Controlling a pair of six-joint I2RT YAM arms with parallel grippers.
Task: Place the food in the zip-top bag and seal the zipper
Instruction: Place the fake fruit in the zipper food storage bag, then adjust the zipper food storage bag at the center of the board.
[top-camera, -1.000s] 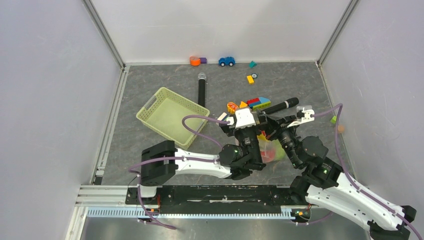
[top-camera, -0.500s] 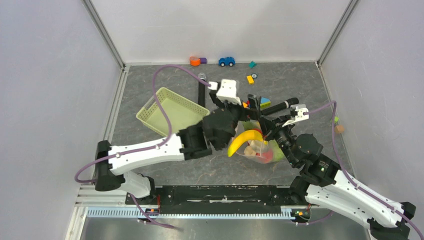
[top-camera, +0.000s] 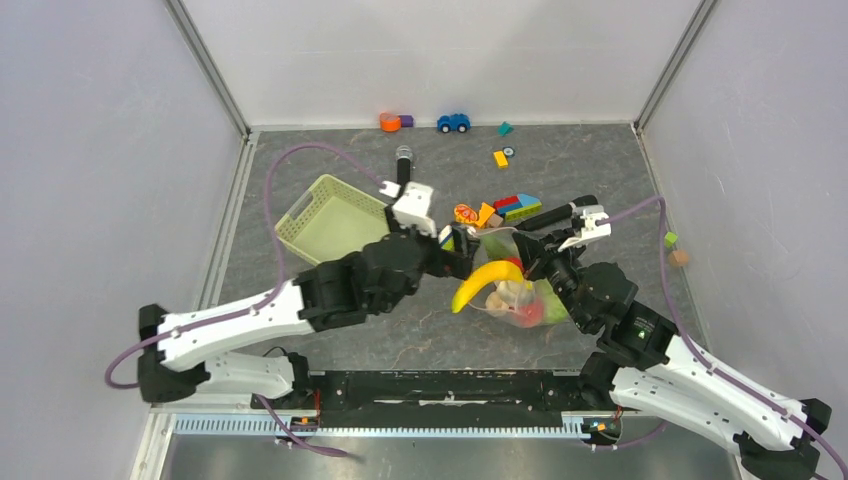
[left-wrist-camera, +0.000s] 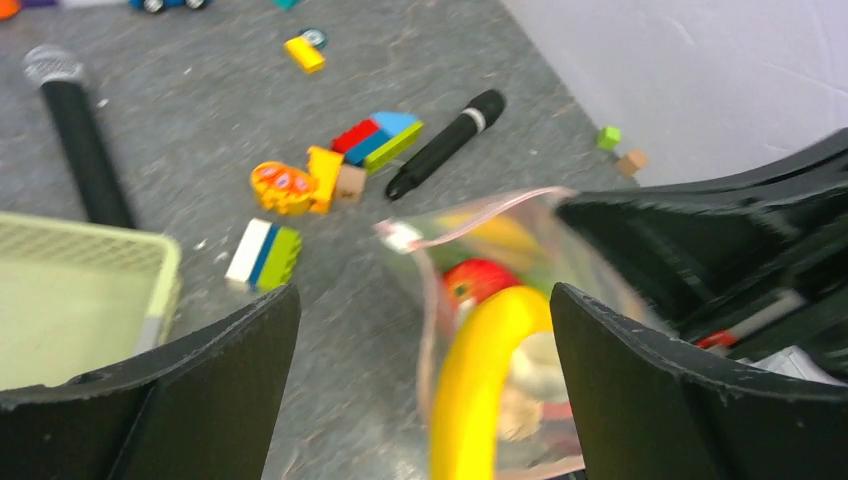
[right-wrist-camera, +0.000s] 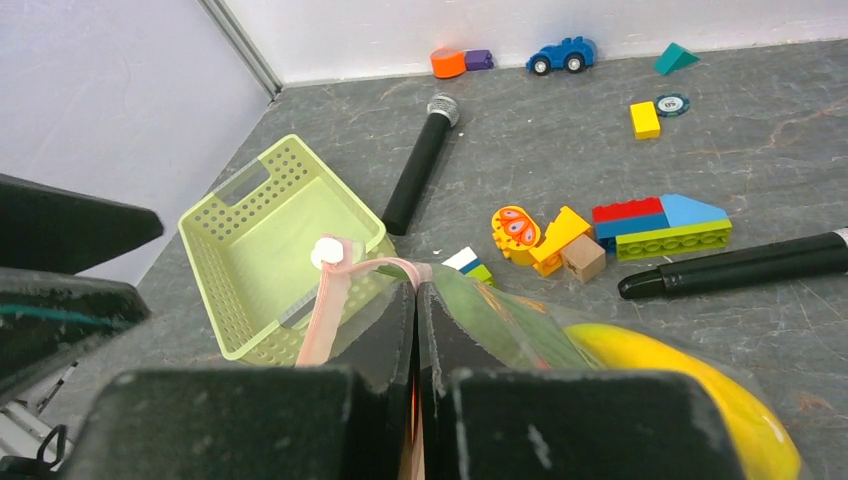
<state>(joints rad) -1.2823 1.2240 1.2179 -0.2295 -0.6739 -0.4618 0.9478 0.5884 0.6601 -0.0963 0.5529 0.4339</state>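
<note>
The clear zip-top bag lies right of the table's middle, with a red tomato, a green leafy vegetable and pale pieces inside. The yellow banana sticks out of its mouth to the left. My right gripper is shut on the pink zipper strip at the bag's top edge and holds it up; it also shows in the top view. My left gripper is open and empty, just left of the bag's mouth, looking down on the banana.
A pale green basket stands left of the bag. Two black microphones and coloured building blocks lie behind it. A blue toy car and small blocks sit at the back wall, and two more small blocks by the right wall.
My left arm has pulled back off the bag and swung left. The banana now shows, sticking out of the bag's mouth. My right gripper has kept its hold on the bag.
</note>
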